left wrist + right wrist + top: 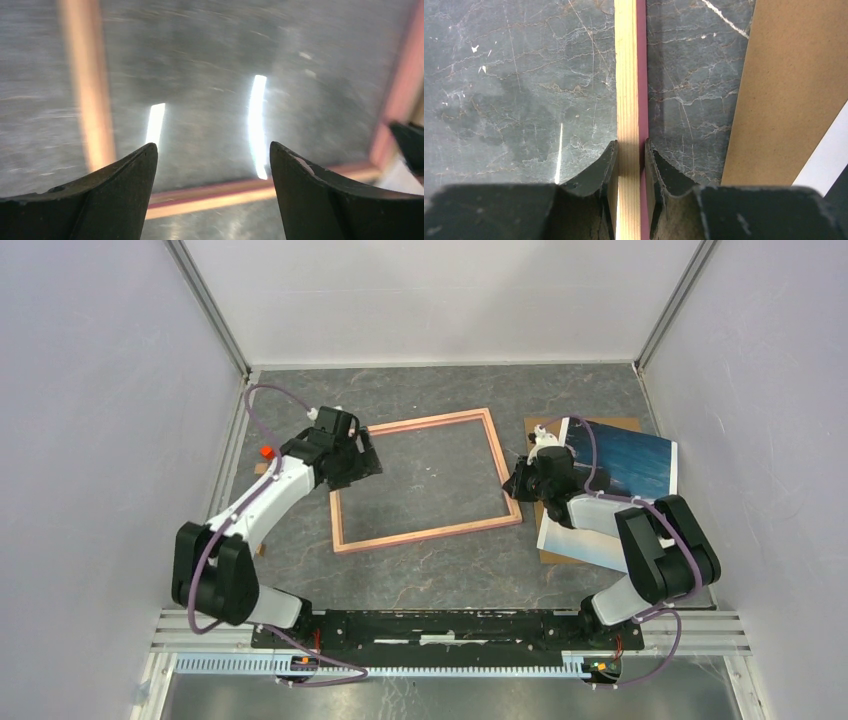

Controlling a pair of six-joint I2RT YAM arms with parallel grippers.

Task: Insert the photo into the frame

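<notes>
The salmon-pink frame (430,533) lies flat in the middle of the table, with bare tabletop inside it. My right gripper (515,481) is shut on its right rail (626,75), one finger on each side of the wood. Over the frame's far-left corner, my left gripper (367,457) stands open and holds nothing. In the blurred left wrist view, the frame's rails (215,195) run below and beside the spread gripper (212,146). The photo (625,462), with its deep blue water, lies at the right on the brown board, and my right arm partly covers it.
The brown backing board (600,424) lies under the photo, its edge (794,90) just right of the gripped rail. A small orange-red object (266,451) sits by the left arm. White walls close in the left, back and right sides.
</notes>
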